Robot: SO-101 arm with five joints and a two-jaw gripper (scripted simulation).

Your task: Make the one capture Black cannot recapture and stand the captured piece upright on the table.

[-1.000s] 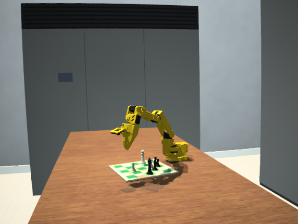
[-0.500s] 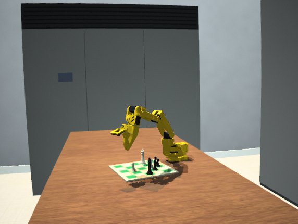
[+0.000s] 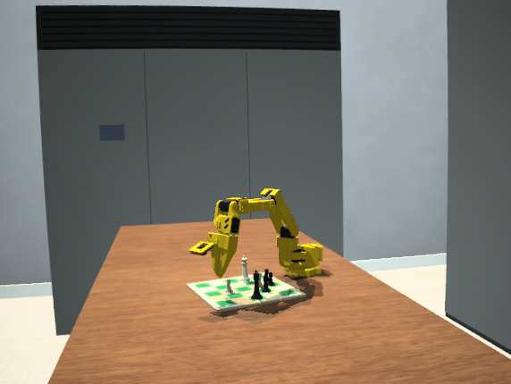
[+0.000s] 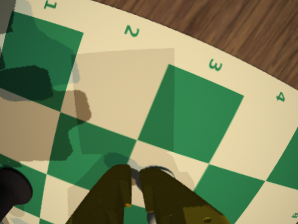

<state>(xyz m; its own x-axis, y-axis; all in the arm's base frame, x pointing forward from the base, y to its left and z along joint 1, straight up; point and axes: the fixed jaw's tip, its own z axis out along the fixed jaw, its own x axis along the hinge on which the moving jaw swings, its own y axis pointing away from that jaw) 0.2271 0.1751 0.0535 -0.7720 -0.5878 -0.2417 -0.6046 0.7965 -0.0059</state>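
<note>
- Exterior view: the yellow arm [image 3: 268,214] stands on the wooden table [image 3: 357,339] toward its far right edge, its base just behind the chessboard [image 3: 214,300].
- The board lies flat around the middle of the table, nearer the far edge than the near one.
- The gripper [image 3: 220,271] points down over the board's far left part, its tips just above the surface, touching no piece.
- A tall white piece [image 3: 244,268] stands upright near the board's far edge, just right of the gripper.
- A small pale pawn [image 3: 229,286] stands on the left part of the board.
- A tall black piece [image 3: 255,286] stands toward the near side, with two smaller black pieces [image 3: 267,280] beside it on the right.
- Wrist view: the gripper [image 4: 136,179] has its jaws slightly open with nothing between them, over green and cream squares.
- The border digits 1 to 4 run along the board's edge, with the wood of the table beyond.
- A dark rounded piece [image 4: 12,189] shows at the left edge; which one it is cannot be told.
</note>
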